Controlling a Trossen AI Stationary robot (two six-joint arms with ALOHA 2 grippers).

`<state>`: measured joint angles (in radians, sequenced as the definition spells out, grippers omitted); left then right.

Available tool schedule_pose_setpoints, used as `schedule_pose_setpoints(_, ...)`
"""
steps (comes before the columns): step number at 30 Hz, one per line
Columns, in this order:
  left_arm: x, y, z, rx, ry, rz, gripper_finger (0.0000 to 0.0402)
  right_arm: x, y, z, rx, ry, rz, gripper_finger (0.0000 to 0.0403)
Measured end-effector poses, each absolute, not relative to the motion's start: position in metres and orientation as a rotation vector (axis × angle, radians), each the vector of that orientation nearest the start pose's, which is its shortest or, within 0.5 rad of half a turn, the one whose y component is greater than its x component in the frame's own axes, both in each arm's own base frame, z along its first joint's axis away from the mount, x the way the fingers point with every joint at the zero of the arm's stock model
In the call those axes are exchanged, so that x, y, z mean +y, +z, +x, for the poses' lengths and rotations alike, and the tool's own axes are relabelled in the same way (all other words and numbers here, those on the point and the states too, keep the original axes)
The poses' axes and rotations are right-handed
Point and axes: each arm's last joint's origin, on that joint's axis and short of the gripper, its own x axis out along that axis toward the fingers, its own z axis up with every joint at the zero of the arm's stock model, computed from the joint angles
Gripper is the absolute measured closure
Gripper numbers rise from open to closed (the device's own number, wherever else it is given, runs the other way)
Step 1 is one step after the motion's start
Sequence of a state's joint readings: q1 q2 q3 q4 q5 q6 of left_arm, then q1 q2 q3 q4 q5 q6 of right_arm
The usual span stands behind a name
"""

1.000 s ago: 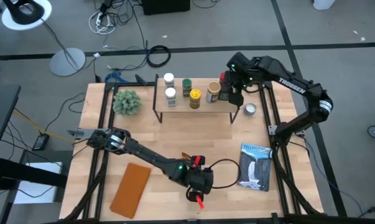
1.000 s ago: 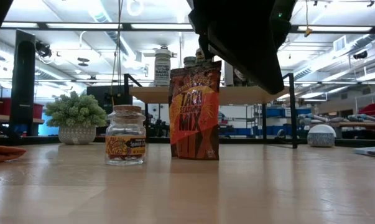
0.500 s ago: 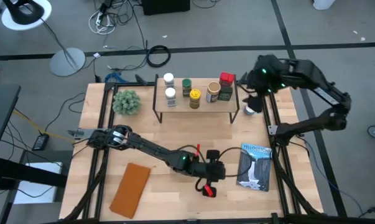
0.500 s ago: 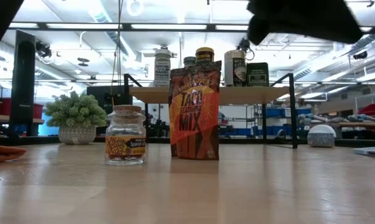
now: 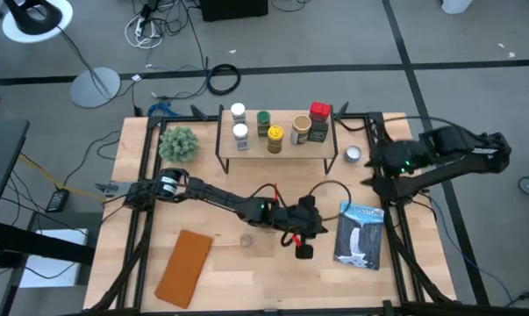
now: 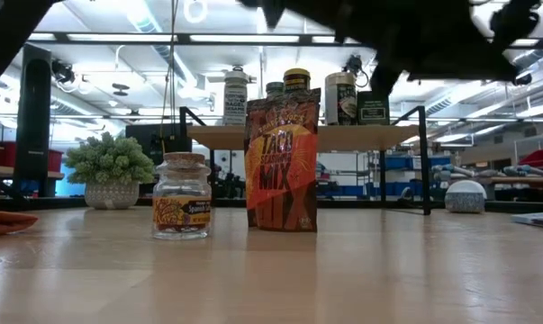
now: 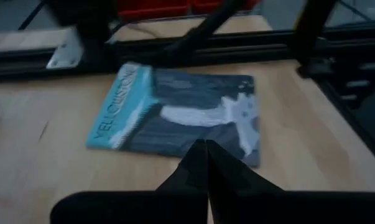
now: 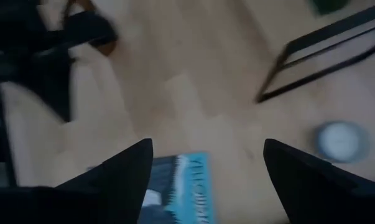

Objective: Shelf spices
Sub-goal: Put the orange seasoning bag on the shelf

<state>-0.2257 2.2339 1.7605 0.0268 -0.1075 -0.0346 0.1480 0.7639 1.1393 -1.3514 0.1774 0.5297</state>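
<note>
The shelf (image 5: 277, 140) carries several spices: two white-lidded jars (image 5: 239, 123), a green-lidded jar (image 5: 263, 120), a yellow-lidded jar (image 5: 275, 136), a dark tin (image 5: 302, 130) and a red box (image 5: 319, 111). A glass jar (image 6: 181, 195) and an orange taco-mix packet (image 6: 282, 160) stand upright on the table in front of the shelf. My left gripper (image 5: 302, 248) is shut and empty, low over the table beside the blue-and-white book (image 7: 175, 118). My right gripper (image 8: 206, 180) is open and empty, high near the table's right edge (image 5: 375, 167).
A small round white tin (image 5: 353, 154) sits on the table right of the shelf. A potted green plant (image 5: 178, 143) stands at the far left and a flat brown pad (image 5: 184, 267) lies at the near left. A black cable (image 5: 330, 189) loops beside the left arm.
My left gripper has swung toward the table's right edge, from near the jar and packet to beside the book, and tipped up from pointing down to nearer level. My right gripper has drawn back from the shelf's right end toward the table's right edge; the red box now shows on the shelf.
</note>
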Motion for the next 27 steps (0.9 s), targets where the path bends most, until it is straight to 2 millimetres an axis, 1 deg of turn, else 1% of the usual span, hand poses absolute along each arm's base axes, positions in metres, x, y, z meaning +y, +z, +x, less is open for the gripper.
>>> schedule_pose_setpoints(2,-0.104,0.206,0.495,0.457,-0.095,0.016,0.0402,0.015,0.338,0.088,0.899,-0.244,0.364,0.0098)
schedule_pose_setpoints(3,-0.1,0.207,0.492,0.441,-0.092,0.009,0.0402,0.018,0.331,0.09,0.887,-0.224,0.37,0.0098)
schedule_pose_setpoints(5,-0.094,0.211,0.481,0.406,-0.087,0.003,0.0402,0.026,0.317,0.096,0.861,-0.174,0.368,0.0098)
schedule_pose_setpoints(6,-0.091,0.217,0.474,0.367,-0.087,-0.003,0.0402,0.031,0.31,0.1,0.849,-0.155,0.362,0.0098)
schedule_pose_setpoints(9,-0.075,0.232,0.446,0.291,-0.074,-0.017,0.0402,0.047,0.291,0.116,0.808,-0.099,0.33,0.0098)
schedule_pose_setpoints(11,-0.064,0.235,0.422,0.275,-0.05,-0.025,0.0402,0.058,0.278,0.127,0.784,-0.067,0.308,0.0098)
schedule_pose_setpoints(13,-0.057,0.235,0.397,0.26,-0.015,-0.026,0.0402,0.071,0.269,0.138,0.744,-0.048,0.289,0.0098)
schedule_pose_setpoints(18,-0.049,0.251,0.332,0.2,0.005,-0.026,0.0402,0.1,0.251,0.161,0.693,-0.091,0.195,0.0098)
schedule_pose_setpoints(21,-0.046,0.254,0.301,0.181,-0.003,-0.03,0.0402,0.117,0.237,0.18,0.654,-0.121,0.134,0.0098)
schedule_pose_setpoints(23,-0.047,0.255,0.283,0.169,-0.038,-0.035,0.0402,0.127,0.227,0.193,0.636,-0.12,0.094,0.0098)
schedule_pose_setpoints(25,-0.048,0.254,0.272,0.154,-0.054,-0.061,0.0402,0.133,0.216,0.205,0.631,-0.123,0.08,0.0098)
schedule_pose_setpoints(27,-0.048,0.244,0.262,0.19,-0.054,-0.091,0.0402,0.138,0.206,0.217,0.619,-0.129,0.092,0.0098)
